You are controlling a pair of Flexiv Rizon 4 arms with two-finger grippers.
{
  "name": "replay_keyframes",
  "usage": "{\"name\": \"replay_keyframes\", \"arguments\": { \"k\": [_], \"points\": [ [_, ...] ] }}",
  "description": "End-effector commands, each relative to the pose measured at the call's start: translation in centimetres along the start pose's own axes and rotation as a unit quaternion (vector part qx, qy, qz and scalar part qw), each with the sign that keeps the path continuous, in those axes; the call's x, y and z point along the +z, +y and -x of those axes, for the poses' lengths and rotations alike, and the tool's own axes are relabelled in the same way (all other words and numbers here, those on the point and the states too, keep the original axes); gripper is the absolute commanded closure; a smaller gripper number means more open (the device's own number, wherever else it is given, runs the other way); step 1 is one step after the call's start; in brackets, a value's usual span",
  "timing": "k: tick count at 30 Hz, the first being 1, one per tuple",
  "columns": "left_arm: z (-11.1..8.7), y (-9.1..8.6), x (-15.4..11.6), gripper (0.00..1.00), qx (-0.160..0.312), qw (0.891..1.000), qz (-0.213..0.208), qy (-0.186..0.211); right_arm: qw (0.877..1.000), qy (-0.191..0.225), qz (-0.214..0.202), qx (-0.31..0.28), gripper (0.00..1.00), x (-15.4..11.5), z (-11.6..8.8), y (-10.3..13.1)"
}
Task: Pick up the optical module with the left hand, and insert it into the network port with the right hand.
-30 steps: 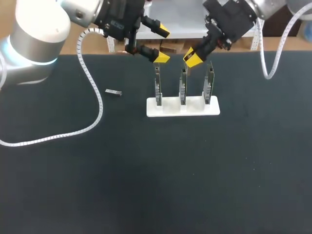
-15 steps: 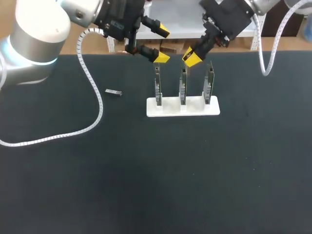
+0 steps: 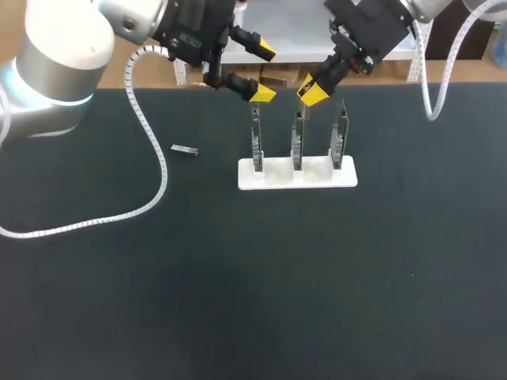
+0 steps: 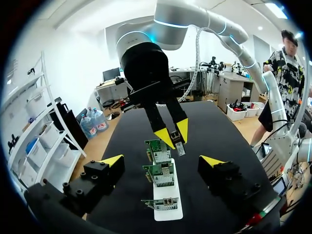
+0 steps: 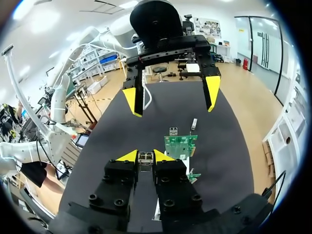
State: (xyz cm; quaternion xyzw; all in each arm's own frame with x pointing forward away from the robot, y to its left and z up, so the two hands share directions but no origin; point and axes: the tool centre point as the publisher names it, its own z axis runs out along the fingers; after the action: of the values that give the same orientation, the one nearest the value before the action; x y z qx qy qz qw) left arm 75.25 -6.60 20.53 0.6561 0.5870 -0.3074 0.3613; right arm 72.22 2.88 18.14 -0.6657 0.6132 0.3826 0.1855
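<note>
My right gripper (image 3: 312,90) hangs just above the middle of three upright green network boards (image 3: 297,142), shut on a small metal optical module (image 5: 145,157) that sits between its yellow tips. The left wrist view shows that module (image 4: 179,147) sticking out below the right gripper (image 4: 171,134). My left gripper (image 3: 264,73) hovers above the left board (image 3: 256,142), open and with nothing in it; the same gap shows in its own view (image 4: 162,161). A second optical module (image 3: 184,150) lies flat on the black table, left of the boards.
The three boards stand in a white base (image 3: 269,179) on the far middle of the black mat. A white coiled cable (image 3: 155,150) from my left arm trails over the table's left side. The right board (image 3: 339,138) stands just right of my right gripper.
My right gripper has stayed almost still with the module in it. The left arm and the loose module have not moved.
</note>
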Motion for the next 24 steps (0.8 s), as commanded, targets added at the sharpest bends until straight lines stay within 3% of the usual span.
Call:
{"name": "replay_keyframes", "arguments": {
  "k": [1,24],
  "points": [
    [0.1,0.2,0.0,0.00,-0.001,1.000,-0.002,0.003,1.000,0.001,0.003,0.002,1.00,0.1,-0.2,-0.3],
    [0.1,0.2,0.0,0.00,-0.001,1.000,-0.002,0.003,1.000,-0.002,0.017,-0.002,1.00,0.4,-0.3,-1.4]
  ]
}}
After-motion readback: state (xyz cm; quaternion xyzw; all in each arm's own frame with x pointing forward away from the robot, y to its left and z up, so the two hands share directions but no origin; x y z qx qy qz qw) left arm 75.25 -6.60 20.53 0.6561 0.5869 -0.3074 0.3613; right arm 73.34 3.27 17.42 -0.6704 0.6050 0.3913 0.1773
